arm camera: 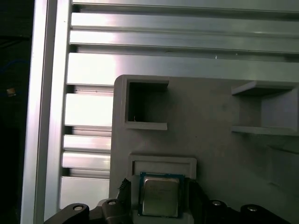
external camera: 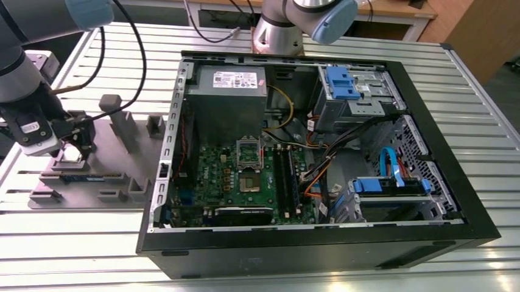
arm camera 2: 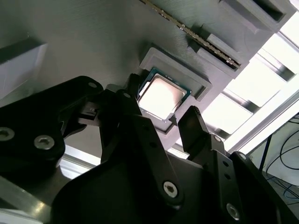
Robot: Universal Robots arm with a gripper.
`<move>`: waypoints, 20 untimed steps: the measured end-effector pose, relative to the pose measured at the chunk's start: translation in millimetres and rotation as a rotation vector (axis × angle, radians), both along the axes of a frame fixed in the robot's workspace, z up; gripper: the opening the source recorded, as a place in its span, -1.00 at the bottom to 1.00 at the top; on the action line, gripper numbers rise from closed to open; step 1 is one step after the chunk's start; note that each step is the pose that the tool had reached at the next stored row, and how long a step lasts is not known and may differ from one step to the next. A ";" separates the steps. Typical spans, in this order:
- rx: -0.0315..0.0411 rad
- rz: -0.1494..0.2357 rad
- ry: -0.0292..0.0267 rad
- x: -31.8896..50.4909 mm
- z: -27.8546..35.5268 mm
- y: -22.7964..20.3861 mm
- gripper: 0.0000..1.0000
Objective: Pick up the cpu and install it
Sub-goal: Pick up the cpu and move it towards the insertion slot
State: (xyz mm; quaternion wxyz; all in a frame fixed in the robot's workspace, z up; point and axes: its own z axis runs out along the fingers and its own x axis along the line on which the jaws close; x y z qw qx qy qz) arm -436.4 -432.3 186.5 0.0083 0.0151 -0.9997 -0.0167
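Exterior view, surroundings: a grey fixture tray [external camera: 122,185] lies on the slatted aluminium table [external camera: 81,243], at 9 o'clock from the open computer case [external camera: 325,243]. A second robot base [external camera: 281,33] stands at 12 o'clock from the case.
In the way: the tray's upright grey posts [external camera: 122,125] rise at 2 o'clock from the gripper, near but apart. The case's side wall [external camera: 169,152] stands between the tray and the green board [external camera: 219,182].
Arm: it enters from the 10 o'clock corner of the exterior view with the wrist turned down over the tray, and a black cable [external camera: 140,55] loops off it.
Gripper: the gripper [external camera: 72,155] [arm camera 2: 161,105] [arm camera: 159,186] is low over the tray with its fingers [arm camera 2: 194,126] spread, one on each side of the cpu. I cannot tell whether they touch it.
Cpu: the cpu [arm camera 2: 161,95] [arm camera: 160,198] lies flat, pale top up, in a square recess of the tray in both wrist views, between the fingertips.
Tray, other contents: a long thin memory stick [arm camera 2: 196,37] stands on edge in a slot just beside the cpu's recess.
Case contents: a power supply [external camera: 231,82] sits at 12 o'clock from the board, with a silver socket frame [external camera: 248,151] on the board. There is a blue drive cage [external camera: 341,82] at 1 o'clock and a blue flat cable [external camera: 394,167] at 3 o'clock.
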 end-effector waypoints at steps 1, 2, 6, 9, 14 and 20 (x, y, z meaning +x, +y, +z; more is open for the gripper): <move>0.0001 0.000 -0.0002 0.0 -0.1 0.0 0.22; 0.0001 0.000 -0.0001 0.0 0.0 0.0 0.22; -0.0001 -0.016 0.0000 0.0 0.0 -1.1 0.22; -0.0001 -0.033 0.0001 0.1 0.0 -2.2 0.22; 0.0000 -0.038 -0.0001 2.8 -0.3 -2.2 0.22; -0.0001 -0.038 0.0001 3.0 -0.8 -0.6 0.22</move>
